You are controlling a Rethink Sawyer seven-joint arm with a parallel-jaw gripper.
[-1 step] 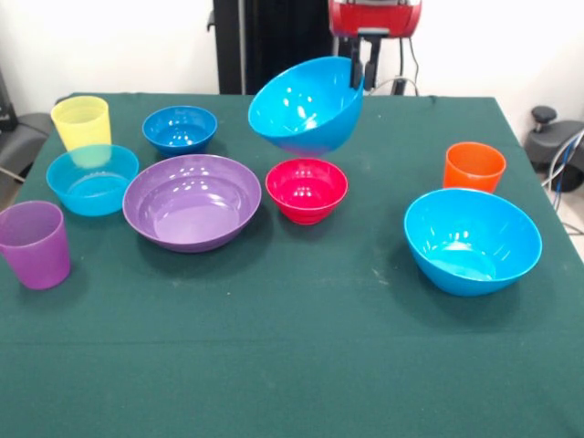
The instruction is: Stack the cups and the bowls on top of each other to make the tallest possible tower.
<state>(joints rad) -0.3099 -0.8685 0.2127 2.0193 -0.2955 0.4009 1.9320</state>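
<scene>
- Green cloth [301, 365] covers the table before a white wall.
- Gripper [358, 73] clamped on the rim of a large blue bowl [306, 105], which hangs tilted in the air above the magenta bowl [307, 189].
- Wide purple bowl [192, 201] sits just beside the magenta one; a light blue bowl [92, 179] and a small dark blue bowl [180, 130] lie near it.
- Another large blue bowl [473, 239] rests well apart, near the orange cup [474, 167].
- Yellow cup [81, 123] stands behind the light blue bowl; purple cup [36, 243] stands at the picture's left edge.
</scene>
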